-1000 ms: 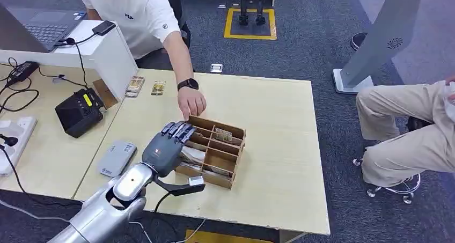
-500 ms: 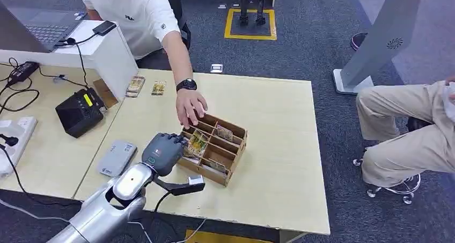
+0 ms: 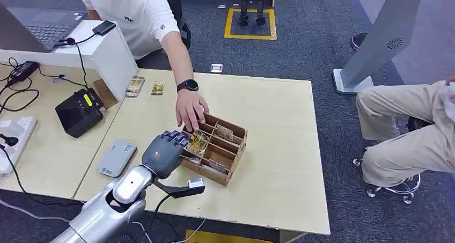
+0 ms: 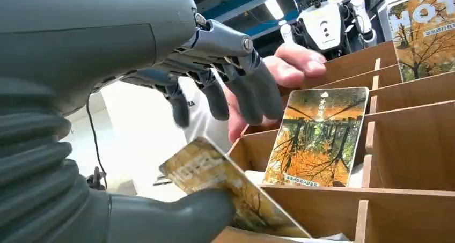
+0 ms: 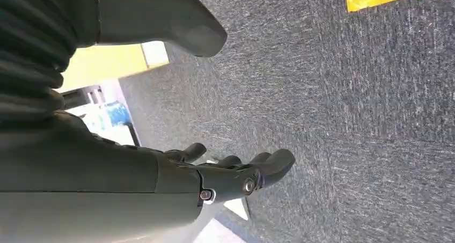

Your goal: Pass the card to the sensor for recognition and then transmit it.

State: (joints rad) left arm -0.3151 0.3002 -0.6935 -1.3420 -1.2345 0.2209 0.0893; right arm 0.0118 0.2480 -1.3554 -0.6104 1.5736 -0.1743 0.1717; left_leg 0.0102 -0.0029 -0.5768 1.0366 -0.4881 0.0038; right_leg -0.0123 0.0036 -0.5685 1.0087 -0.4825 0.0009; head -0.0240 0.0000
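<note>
A wooden card box with several compartments sits mid-table. My left hand is at its near-left corner, fingers spread above the compartments. A "HOTEL" card lies tilted on my thumb, with a gap between it and the fingers. Another card with autumn trees stands upright in a compartment. A third card stands farther along. A person's hand rests on the box's far-left corner. My right hand hangs over the floor, holding nothing.
A grey card reader lies on the table left of my hand. A black device with cables sits on the adjoining desk. Two cards lie at the table's far left edge. A seated person's legs are at the right.
The person's hand shifted onto the box's corner and the box turned slightly. A card now stands tipped up in the box. My left hand drew back a little along the box's near side.
</note>
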